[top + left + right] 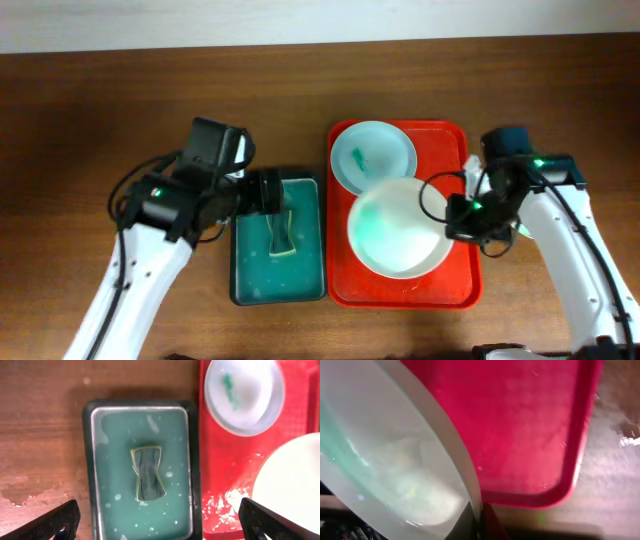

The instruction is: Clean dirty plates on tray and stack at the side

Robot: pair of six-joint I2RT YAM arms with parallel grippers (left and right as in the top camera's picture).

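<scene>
The wooden bench carries two trays side by side. The larger, the red tray, lies right of centre; wet specks and foam show on its floor in the left wrist view. Touching or just beside its left rim is the smaller dark green tray, filled with shallow, bubbly, pale teal liquid.

Two plates are over the red tray. The nearer plate looks bigger and appears raised and tilted, with a teal tinge across its left half; its upper edge overlaps the far plate. That one lies flat in the tray's far left corner with a teal-green smear left of its middle.

A sponge, dark with a yellowish edge, lies near the middle of the green tray.

The right end effector pinches the right rim of the nearer plate between its two fingers. The left end effector hangs above the green tray, fingers spread wide, gripping nothing.
</scene>
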